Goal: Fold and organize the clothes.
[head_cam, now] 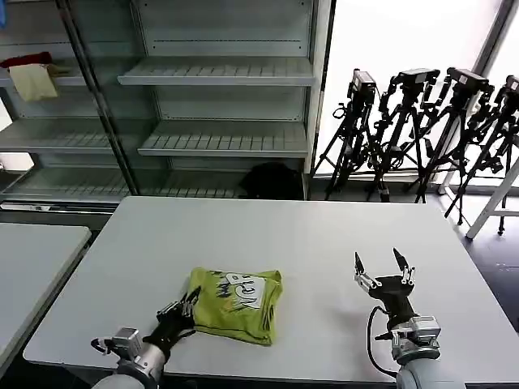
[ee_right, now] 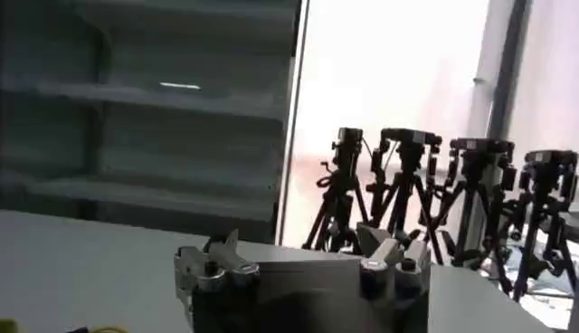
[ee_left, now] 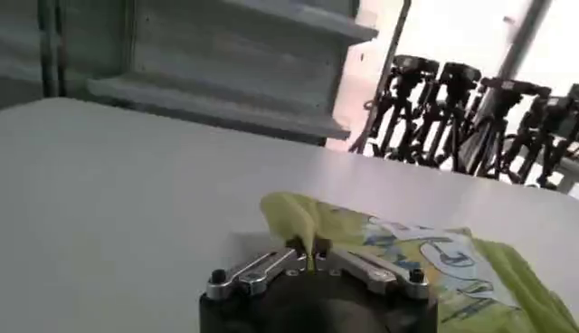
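My left gripper (head_cam: pixel 191 301) is pinching the near left edge of the soft, folded lime-green T-shirt (head_cam: pixel 237 305), printed with white lettering, lying on the smooth white table (head_cam: pixel 308 235), while my right gripper (head_cam: pixel 382 267) is hovering spread wide to its right.

Left gripper (head_cam: pixel 190 303): low, fingers pinched together on cloth.
Right gripper (head_cam: pixel 383 267): raised, fingers spread apart, holding nothing.

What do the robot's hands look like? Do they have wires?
Both are black with silver metal parts. The right gripper has thin, pointed jaws and a black cable looping beside its wrist. The left gripper has silver linkage bars with black screws.
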### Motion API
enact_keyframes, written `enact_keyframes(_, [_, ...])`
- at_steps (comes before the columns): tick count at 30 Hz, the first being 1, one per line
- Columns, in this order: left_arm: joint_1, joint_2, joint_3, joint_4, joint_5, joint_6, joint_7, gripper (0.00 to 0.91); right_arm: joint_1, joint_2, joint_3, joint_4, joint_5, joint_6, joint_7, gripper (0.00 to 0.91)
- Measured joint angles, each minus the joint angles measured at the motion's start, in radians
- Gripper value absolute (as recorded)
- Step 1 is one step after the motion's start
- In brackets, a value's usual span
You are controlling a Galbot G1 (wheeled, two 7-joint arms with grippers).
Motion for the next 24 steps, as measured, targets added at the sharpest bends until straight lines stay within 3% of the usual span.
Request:
enact_keyframes(9, [-0.02,0.06,-0.18,0.039,0.138,-0.038,0.084,0.0,0.015,-0.004,-0.011,-0.023,0.014,0.009,0.004,0.907])
enact_keyframes(24, [-0.05,0.268,-0.498,0.15,0.346,-0.098,0.207,0.0,0.004,-0.019,-0.012,-0.064,0.049,0.033,0.018,0.907])
